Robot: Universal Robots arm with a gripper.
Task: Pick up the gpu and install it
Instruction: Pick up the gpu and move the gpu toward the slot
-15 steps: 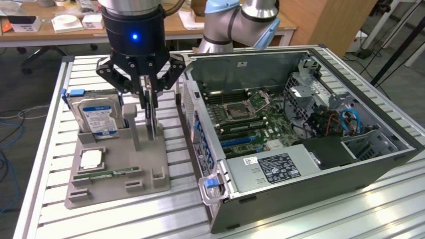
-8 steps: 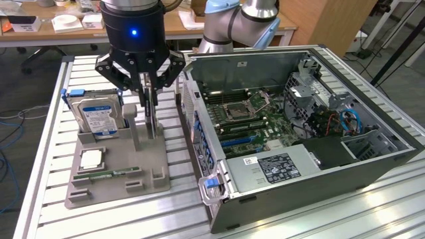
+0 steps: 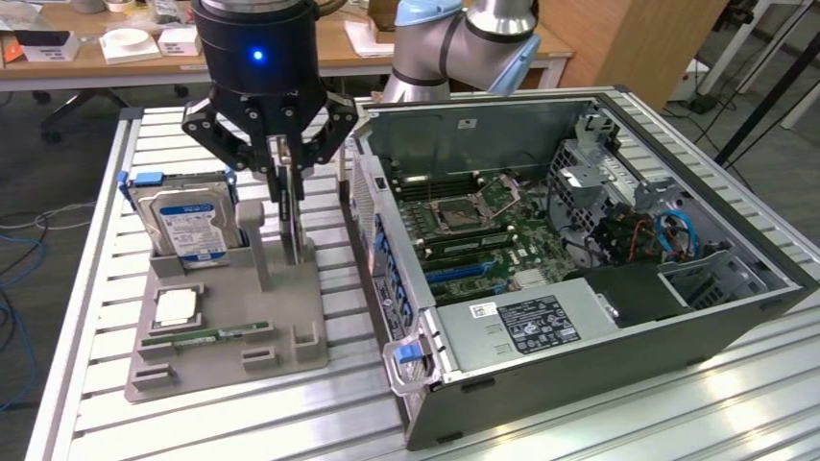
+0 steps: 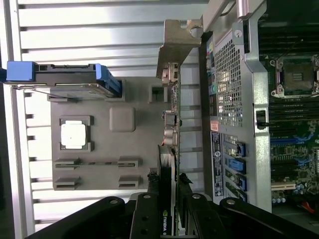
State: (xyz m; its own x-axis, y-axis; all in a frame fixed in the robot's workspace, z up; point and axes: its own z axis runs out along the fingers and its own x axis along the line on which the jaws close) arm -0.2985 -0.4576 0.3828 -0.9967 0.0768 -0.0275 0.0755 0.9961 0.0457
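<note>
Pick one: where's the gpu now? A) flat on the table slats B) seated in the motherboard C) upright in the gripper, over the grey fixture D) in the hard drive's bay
C: the gripper is clamped on the gpu, which stands upright over the grey fixture, between the hard drive and the open case.

We are seeing the arm [image 3: 443, 48] cut off at the exterior view's twelve o'clock edge. The gripper [image 3: 288, 187] is covering the top of the gpu [image 3: 299, 235], and we are finding the label [image 3: 529, 324] at five o'clock too small to read.
</note>
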